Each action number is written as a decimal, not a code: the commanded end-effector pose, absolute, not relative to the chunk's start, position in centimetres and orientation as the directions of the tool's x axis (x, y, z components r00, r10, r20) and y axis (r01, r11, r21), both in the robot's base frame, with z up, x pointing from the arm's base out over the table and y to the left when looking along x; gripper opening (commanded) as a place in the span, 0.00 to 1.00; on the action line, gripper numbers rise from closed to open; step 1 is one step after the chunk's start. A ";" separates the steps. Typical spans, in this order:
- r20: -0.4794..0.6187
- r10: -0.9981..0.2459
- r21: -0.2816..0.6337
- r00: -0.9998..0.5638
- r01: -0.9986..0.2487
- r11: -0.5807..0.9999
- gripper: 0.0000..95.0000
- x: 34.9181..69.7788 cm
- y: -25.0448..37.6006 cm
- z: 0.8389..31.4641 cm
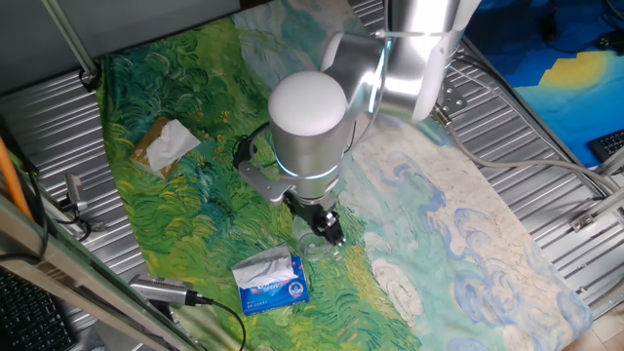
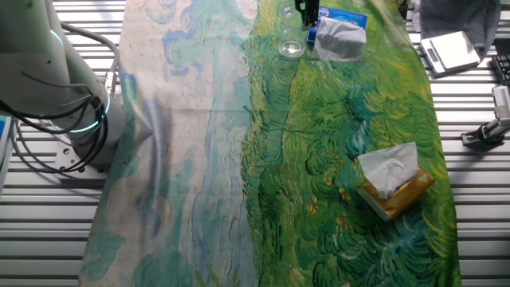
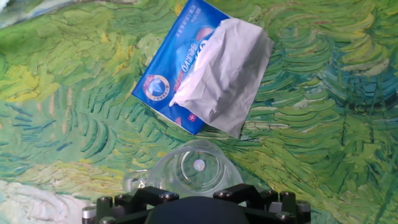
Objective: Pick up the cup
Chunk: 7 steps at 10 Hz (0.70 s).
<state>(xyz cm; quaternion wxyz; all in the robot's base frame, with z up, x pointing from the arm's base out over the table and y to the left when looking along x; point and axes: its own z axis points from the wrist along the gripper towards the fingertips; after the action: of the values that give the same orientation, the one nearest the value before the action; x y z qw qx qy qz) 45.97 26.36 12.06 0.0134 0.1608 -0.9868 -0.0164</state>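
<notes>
Two high fixed views from opposite table sides, sharing the tissue packet [image 1: 271,278]; hand view close, facing down

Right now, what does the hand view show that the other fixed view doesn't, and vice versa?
Hand view only: the print on the blue-and-white tissue packet, and a look straight down into the cup to its round base, just in front of the gripper body.

The other fixed view only: the brown tissue box nearer the camera, a metal scale off the cloth, and the arm's base.

Both: the clear cup standing upright beside the packet on the painted cloth. Neither shows the fingertips clearly.
</notes>
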 end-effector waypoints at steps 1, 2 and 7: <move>0.019 -0.316 0.037 -0.949 -0.315 0.948 1.00 46.0 26.4 11.9; 0.017 -0.315 0.036 -0.949 -0.314 0.949 1.00 46.0 26.5 11.8; 0.013 -0.317 0.032 -0.948 -0.316 0.948 1.00 45.9 26.5 11.4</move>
<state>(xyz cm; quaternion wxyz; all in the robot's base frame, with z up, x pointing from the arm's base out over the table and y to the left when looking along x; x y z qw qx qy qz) 45.85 26.48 11.35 0.0100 0.1606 -0.9869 -0.0150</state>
